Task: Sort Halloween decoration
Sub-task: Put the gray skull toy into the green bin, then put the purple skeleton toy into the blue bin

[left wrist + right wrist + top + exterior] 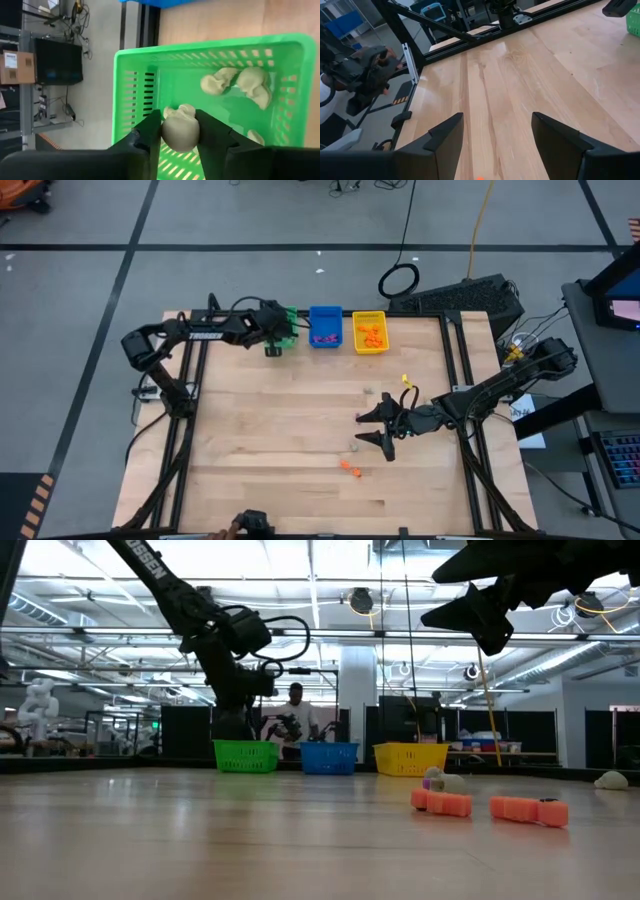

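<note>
My left gripper hangs over the green bin at the table's far edge, shut on a pale greenish-beige, skull-like trinket. A few more pale trinkets lie on the bin's floor. My right gripper hovers open above the table's right middle, with nothing between its fingers. Two orange trinkets lie on the wood near the front. Pale ones lie near the right gripper. My left gripper pinches the pale trinket by its two opposite sides between its two fingers. The fingers slant down from above, toward the table's far edge. The trinket is lifted clear, hanging above the inside of the green bin.
A blue bin with purple pieces and a yellow bin with orange pieces stand to the right of the green one. The black frame rails run along the table's sides. A person stands beyond the far edge.
</note>
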Tool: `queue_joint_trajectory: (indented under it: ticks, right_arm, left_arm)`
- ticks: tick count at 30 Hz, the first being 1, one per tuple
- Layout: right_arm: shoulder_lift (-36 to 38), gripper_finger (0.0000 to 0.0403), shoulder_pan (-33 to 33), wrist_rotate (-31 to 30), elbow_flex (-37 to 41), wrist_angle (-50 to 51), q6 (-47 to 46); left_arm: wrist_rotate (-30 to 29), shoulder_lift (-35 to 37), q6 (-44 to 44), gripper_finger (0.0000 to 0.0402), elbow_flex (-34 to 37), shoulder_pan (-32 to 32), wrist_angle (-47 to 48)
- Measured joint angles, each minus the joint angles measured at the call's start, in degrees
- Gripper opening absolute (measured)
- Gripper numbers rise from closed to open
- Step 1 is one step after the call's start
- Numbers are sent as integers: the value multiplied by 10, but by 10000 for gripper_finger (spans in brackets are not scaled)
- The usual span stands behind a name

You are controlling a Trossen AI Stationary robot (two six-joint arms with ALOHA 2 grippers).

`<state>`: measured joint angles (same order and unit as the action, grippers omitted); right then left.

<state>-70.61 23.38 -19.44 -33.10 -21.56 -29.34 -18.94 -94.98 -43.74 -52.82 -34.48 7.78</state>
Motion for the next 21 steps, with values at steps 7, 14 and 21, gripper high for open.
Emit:
queue_joint_trajectory:
  ticks: [7, 14, 21]
  right_arm:
    - [0, 222, 0, 0, 0, 0, 0]
    - [0, 222, 0, 0, 0, 3, 3]
    - [0, 222, 0, -3, 0, 4, 13]
  left_arm:
    - [-42, 1, 61, 231, 0, 0, -17]
    - [-150, 71, 240, 295, 0, 47, 58]
    - [-31, 184, 383, 297, -1, 161, 91]
